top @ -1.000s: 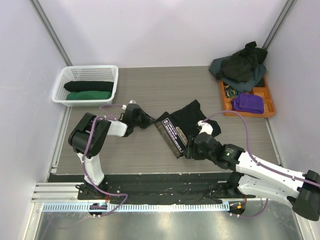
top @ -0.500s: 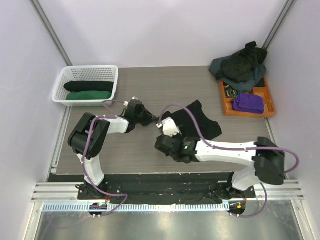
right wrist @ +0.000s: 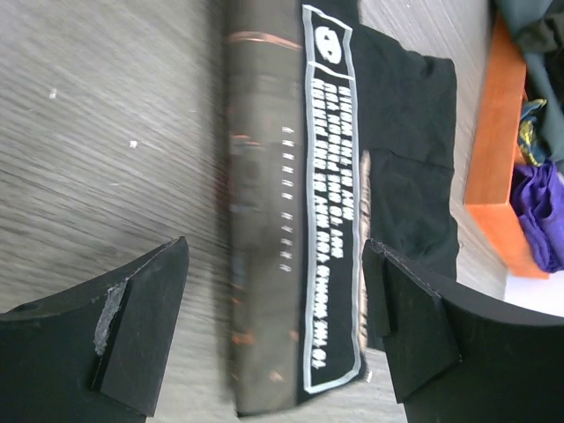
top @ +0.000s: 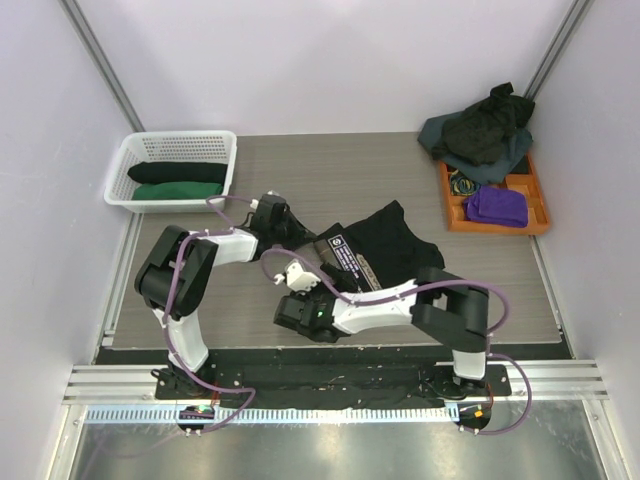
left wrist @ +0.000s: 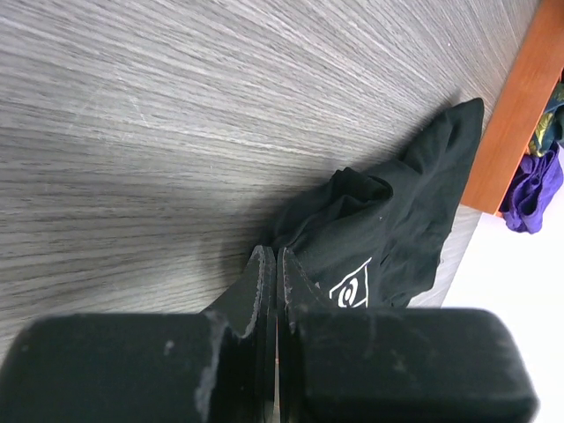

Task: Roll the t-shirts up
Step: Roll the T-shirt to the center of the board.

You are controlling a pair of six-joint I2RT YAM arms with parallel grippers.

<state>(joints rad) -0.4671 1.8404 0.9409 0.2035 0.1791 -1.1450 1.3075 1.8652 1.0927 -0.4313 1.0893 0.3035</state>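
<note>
T-shirt (top: 395, 240) black, white-lettered, part folded; left claw (left wrist: 270, 257) pinched on its edge, right claw (right wrist: 273, 251) wide open, empty.

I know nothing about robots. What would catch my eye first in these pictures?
A black t-shirt with white lettering lies partly rolled in the middle of the table. The left gripper pinches its edge and the right gripper hangs open over the roll. At the back left, a white basket holds a black roll and a green roll. At the back right, dark clothes are heaped at the far end of an orange tray.
</note>
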